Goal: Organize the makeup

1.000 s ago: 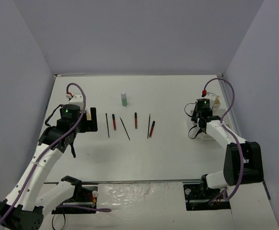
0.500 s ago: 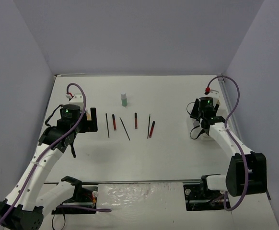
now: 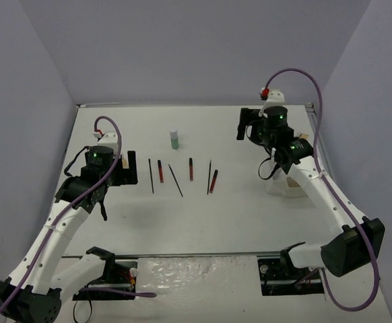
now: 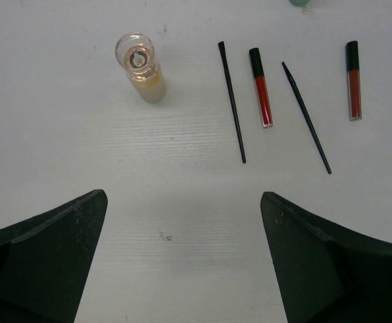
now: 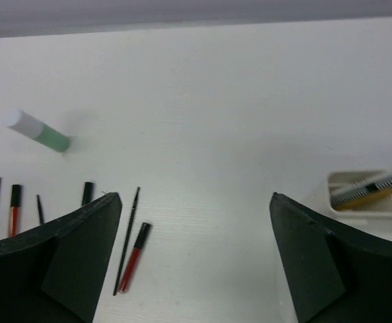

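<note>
Left gripper (image 4: pixel 182 196) wide open, empty — beige bottle (image 4: pixel 141 67) just ahead, near left edge | right gripper (image 5: pixel 194 196) open, empty, toward far right corner | six sticks (image 3: pixel 182 176) side by side mid-desk, green-based bottle (image 3: pixel 174 140) beyond | tray (image 3: pixel 291 185) by right edge

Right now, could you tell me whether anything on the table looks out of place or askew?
One thin black stick mid-row lies slanted while its neighbours lie roughly parallel. Nothing looks spilled or broken.
</note>
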`<state>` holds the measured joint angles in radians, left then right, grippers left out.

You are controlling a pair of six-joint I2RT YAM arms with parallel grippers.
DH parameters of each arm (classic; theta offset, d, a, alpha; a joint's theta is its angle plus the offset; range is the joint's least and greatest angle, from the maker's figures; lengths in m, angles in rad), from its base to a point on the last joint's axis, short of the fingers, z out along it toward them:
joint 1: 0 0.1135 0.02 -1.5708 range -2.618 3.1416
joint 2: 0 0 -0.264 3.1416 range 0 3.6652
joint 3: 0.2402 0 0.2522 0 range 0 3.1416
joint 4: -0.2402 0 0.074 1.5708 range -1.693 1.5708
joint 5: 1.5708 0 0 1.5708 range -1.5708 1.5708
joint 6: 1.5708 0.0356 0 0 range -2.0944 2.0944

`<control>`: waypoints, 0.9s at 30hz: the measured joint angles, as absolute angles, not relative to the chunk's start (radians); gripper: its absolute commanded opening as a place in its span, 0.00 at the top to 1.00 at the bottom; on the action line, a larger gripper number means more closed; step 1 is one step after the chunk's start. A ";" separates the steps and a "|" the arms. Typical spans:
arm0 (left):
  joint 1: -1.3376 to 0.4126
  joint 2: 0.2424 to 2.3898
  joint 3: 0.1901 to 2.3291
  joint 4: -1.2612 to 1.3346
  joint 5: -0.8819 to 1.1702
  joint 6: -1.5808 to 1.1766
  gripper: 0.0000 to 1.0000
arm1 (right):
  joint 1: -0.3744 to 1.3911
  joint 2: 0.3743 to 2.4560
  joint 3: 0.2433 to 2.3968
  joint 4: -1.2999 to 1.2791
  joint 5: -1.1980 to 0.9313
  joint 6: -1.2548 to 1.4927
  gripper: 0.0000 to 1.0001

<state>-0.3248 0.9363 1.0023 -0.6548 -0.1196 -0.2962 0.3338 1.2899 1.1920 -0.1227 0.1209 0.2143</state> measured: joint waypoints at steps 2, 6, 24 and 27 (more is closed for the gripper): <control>-0.325 0.937 1.002 -0.655 -0.120 -0.296 0.03 | 0.396 1.374 1.287 -0.124 0.091 0.187 0.00; -0.325 0.939 1.002 -0.655 -0.124 -0.296 0.03 | 0.489 1.586 1.460 -0.122 0.024 0.138 0.00; -0.313 0.955 1.002 -0.655 -0.132 -0.297 0.03 | 0.629 2.254 1.952 -0.116 -0.120 -0.080 0.18; -0.311 0.957 1.002 -0.655 -0.131 -0.297 0.03 | 0.628 2.298 1.973 -0.108 -0.138 -0.092 0.24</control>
<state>-0.3108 0.9571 1.0019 -0.6552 -0.1315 -0.2966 0.6282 2.2978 1.9728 -0.1083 -0.1378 -0.0917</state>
